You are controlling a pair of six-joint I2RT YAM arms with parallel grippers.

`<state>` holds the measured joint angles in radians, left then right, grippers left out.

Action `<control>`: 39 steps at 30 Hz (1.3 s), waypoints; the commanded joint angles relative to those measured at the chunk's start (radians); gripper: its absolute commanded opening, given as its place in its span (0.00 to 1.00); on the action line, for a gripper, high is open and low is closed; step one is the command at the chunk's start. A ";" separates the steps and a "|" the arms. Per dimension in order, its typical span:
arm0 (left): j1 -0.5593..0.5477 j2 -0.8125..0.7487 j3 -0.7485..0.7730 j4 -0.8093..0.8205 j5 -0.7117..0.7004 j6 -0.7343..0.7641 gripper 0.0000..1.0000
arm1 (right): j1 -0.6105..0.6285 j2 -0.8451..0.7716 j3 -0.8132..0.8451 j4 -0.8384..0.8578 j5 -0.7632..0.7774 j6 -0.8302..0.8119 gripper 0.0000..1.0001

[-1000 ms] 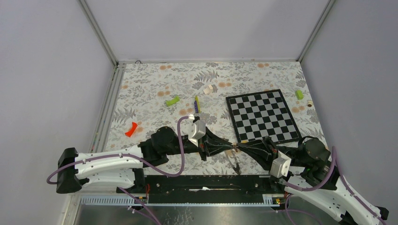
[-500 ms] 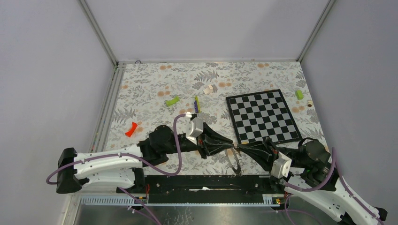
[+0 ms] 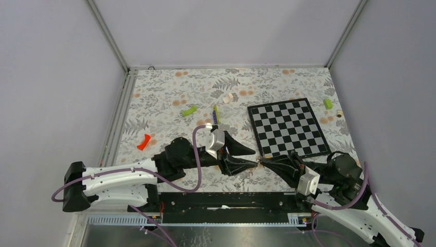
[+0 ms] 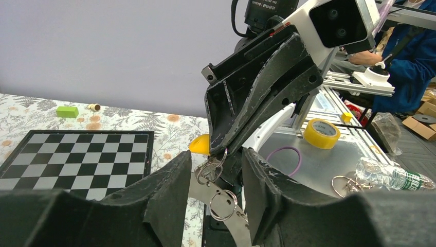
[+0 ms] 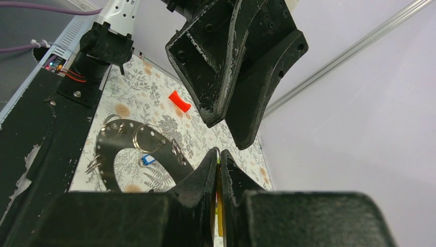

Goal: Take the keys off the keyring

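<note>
My left gripper [image 3: 250, 157] is open; in the left wrist view its jaws [image 4: 216, 164] stand apart on either side of the keyring [image 4: 226, 208], a flat silvery hoop with holes, without clamping it. Small split rings [image 4: 209, 170] hang on the hoop. My right gripper [image 3: 262, 162] faces the left one tip to tip and is shut on a yellow-tagged key [image 4: 199, 145], seen as a yellow sliver [image 5: 218, 206] between its jaws [image 5: 218, 152]. In the right wrist view the keyring [image 5: 123, 135] looks dark and a blue-tagged key [image 5: 148, 159] lies on the table beyond it.
The chessboard [image 3: 288, 127] lies just behind the right gripper. Lime-green blocks [image 3: 188, 110] [image 3: 327, 103], a yellow-green and purple stick [image 3: 216, 114] and a white piece [image 3: 229, 98] lie farther back. A small red piece [image 3: 144, 142] lies at the left.
My left gripper has opened; its far finger has swung away from the right gripper's tip. The hoop that hung below the two grippers no longer shows in the top view.
</note>
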<state>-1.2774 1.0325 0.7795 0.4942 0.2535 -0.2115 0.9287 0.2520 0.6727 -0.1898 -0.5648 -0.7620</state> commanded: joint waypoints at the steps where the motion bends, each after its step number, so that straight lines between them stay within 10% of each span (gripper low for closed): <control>1: 0.001 0.000 0.030 0.035 0.014 -0.011 0.47 | 0.001 -0.016 0.019 0.071 0.019 0.010 0.00; 39: 0.003 0.085 0.032 0.116 0.090 -0.055 0.48 | 0.001 -0.016 0.074 0.090 -0.075 0.050 0.00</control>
<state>-1.2770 1.1103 0.7757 0.5381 0.3073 -0.2512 0.9287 0.2329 0.7097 -0.1749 -0.6231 -0.7238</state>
